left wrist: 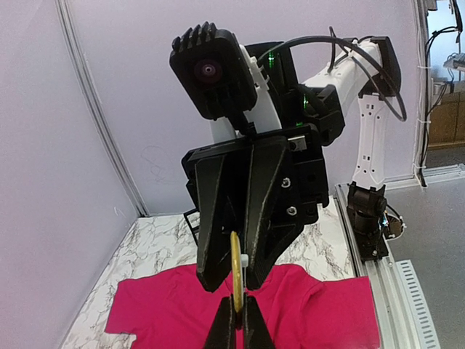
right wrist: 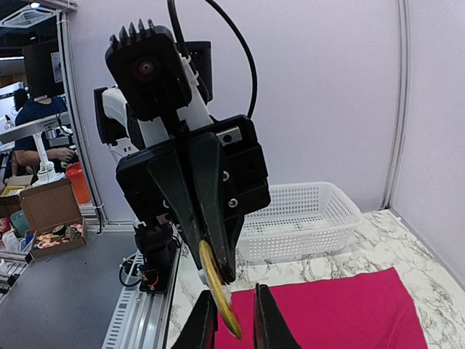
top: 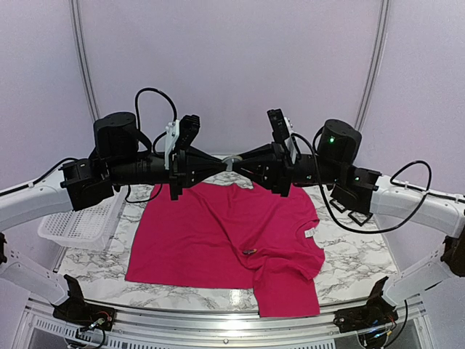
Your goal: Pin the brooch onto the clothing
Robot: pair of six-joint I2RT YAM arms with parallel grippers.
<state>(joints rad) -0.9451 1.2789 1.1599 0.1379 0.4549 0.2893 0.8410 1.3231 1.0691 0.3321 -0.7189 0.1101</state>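
One brooch (left wrist: pixel 237 267), edge-on, lower part hidden in left hand (left wrist: pixel 237 311).

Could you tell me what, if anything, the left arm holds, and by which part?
The left gripper pinches the round gold brooch by its edge, above the shirt.

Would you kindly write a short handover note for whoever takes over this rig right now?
Left gripper: jaws shut on the brooch, held in the air above the far edge of the shirt.
Right gripper: facing the left one, jaws slightly apart at the brooch, no grip visible.
Shirt: spread on the table, rumpled on the right side.
Done: brooch is off the table.
Left: pin it onto the shirt.
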